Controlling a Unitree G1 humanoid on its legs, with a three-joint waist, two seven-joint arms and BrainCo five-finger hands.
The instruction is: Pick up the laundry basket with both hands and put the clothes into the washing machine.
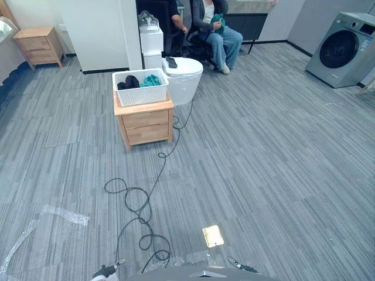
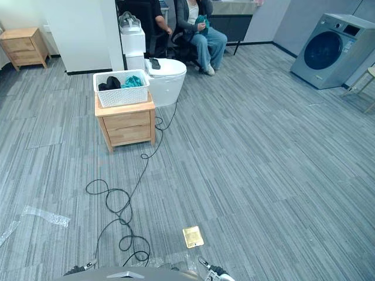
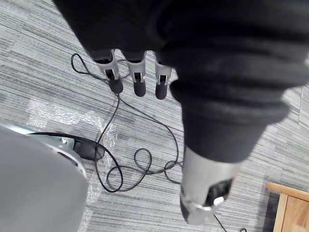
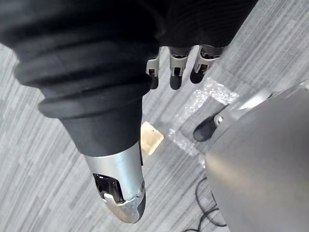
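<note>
A white laundry basket (image 1: pixel 140 96) stands on a small wooden bedside cabinet (image 1: pixel 145 124), a few steps ahead and to the left. Inside it lie a black garment (image 1: pixel 128 82) and a teal one (image 1: pixel 152 80). The grey washing machine (image 1: pixel 343 50) is far off at the right, its round door closed. My left hand (image 3: pixel 138 79) hangs over the bare floor with straight fingers and holds nothing. My right hand (image 4: pixel 176 72) hangs the same way, with its thumb (image 4: pixel 118 188) apart from the fingers.
A white round unit (image 1: pixel 184 76) stands right behind the cabinet. A person (image 1: pixel 220 29) sits beyond it, beside a second person. Another wooden cabinet (image 1: pixel 38 44) is at the far left. Plastic wrap (image 1: pixel 64 215) and a brass floor plate (image 1: pixel 212 235) lie close by.
</note>
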